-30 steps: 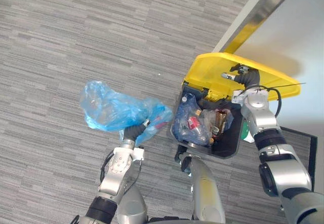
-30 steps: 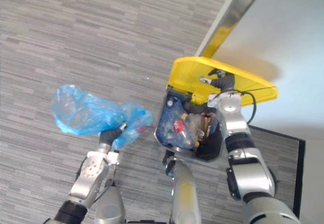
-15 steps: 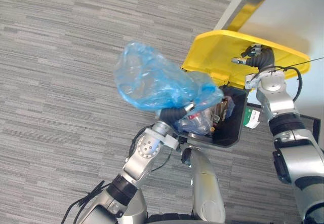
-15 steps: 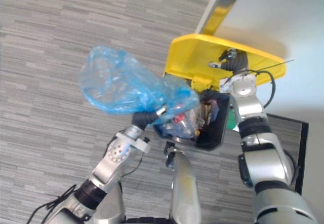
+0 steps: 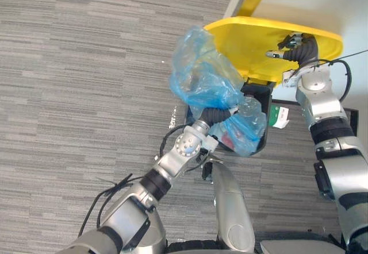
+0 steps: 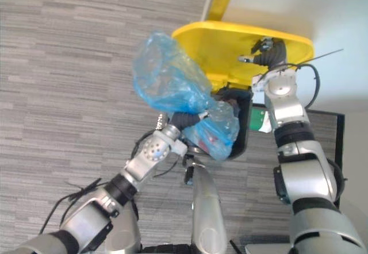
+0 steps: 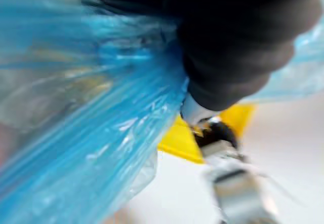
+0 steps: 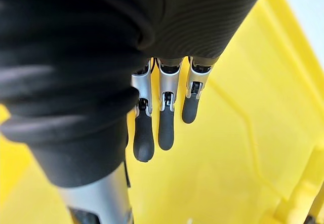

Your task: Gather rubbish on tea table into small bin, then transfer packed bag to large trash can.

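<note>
The left hand [image 5: 214, 116] is up over the mouth of the large trash can [image 6: 245, 129] and has the blue bag [image 5: 201, 76] gathered at its neck. The fingers are mostly buried in plastic, so the grip is hard to read, but they seem clenched round the bunched film, since the bag hangs clear of the grey carpet floor [image 5: 69, 93] from this hand alone. One part of the bag balloons above the hand, toward the raised lid. The other part sags just below and beyond the hand, over the can's black rim, with something reddish showing through the plastic. In the left wrist view blue film lies right against the dark cover.

The right hand [image 8: 161, 122] is beyond the left hand, at the yellow lid [image 5: 247, 41]. Its fingers are straight and side by side, lying flat against the lid's yellow surface, and the lid stands tilted up, open above the can.
</note>
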{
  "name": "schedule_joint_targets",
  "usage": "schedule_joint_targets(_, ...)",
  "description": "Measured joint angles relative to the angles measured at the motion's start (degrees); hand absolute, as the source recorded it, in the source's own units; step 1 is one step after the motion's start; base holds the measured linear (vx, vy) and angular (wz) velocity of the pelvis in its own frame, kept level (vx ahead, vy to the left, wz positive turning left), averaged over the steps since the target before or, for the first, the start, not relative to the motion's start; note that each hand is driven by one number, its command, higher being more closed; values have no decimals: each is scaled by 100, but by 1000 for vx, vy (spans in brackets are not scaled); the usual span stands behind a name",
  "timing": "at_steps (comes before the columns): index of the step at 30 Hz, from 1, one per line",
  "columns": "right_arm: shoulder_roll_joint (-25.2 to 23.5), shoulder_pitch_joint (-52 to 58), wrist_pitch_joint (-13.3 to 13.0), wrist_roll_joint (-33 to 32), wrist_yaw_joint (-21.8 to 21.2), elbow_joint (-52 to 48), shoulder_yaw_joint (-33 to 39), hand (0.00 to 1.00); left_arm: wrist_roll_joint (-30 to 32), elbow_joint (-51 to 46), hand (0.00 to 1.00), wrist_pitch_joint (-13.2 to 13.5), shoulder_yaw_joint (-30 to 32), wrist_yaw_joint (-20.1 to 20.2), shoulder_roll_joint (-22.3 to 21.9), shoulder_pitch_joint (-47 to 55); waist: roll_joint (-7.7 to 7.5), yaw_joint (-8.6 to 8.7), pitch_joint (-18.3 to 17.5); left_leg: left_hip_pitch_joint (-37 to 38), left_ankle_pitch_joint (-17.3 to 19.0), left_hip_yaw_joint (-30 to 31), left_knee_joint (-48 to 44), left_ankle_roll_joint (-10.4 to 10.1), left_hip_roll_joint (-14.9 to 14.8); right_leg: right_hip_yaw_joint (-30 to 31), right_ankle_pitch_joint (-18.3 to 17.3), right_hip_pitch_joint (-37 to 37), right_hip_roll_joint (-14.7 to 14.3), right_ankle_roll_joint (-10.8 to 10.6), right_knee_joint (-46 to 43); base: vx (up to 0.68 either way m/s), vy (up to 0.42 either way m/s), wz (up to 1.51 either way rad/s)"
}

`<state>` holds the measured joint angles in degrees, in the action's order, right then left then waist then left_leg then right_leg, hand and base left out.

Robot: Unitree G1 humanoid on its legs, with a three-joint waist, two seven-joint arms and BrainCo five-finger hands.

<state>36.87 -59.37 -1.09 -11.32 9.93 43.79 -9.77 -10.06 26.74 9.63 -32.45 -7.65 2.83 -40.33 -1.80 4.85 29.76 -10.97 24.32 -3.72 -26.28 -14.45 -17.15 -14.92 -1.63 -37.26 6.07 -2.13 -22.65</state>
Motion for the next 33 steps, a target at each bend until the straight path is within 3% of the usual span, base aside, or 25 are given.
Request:
schedule_joint_targets(7, 39, -362, -6, -22, 25, -24, 2, 0, 245, 1133, 100, -158, 12, 34, 50, -1025, -107, 194, 57, -291, 5, -46, -10, -18, -36, 12, 7, -330, -8, 8, -59, 42, -2, -3)
schedule_joint_targets(15, -80, -483, -47, -121, 24, -304, -24, 0, 678, 1852, 100, -166, 232, 52, 178, -1273, -131, 332, 59, -360, 38, -139, 24, -38, -30, 116, 10, -506, -44, 9, -62, 29, 14, -7)
schedule_joint_targets(19, -88, -495, -102, -122, 21, -531, -234, 0, 972, 2050, 100, -276, 421, 16, 290, -1319, -198, 486, 86, -403, 2, -160, 99, -63, -41, 102, 16, -567, -35, 15, -65, 34, 6, 1)
schedule_joint_targets(20, -92, -496, -115, -122, 23, -532, -234, 0, 1055, 2156, 0, -296, 446, 12, 291, -1341, -198, 501, 86, -400, -25, -160, 136, -57, -51, 99, 16, -569, -24, 15, -62, 20, -10, 4)
schedule_joint_targets(26, -199, -521, -119, -119, 32, -535, -235, 0, 1835, 2490, 0, -457, 457, 14, 313, -1390, -205, 508, 82, -401, -44, -179, 151, -83, -110, 76, 15, -569, -66, 15, -51, 2, -1, 1)
schedule_joint_targets(33, -338, -590, -127, -235, 24, -701, -455, 0, 2007, 2580, 0, -512, 452, 75, 297, -1410, -209, 614, 81, -396, -63, -190, 166, -120, -149, 43, 14, -569, -122, 14, -36, 2, -1, -1)
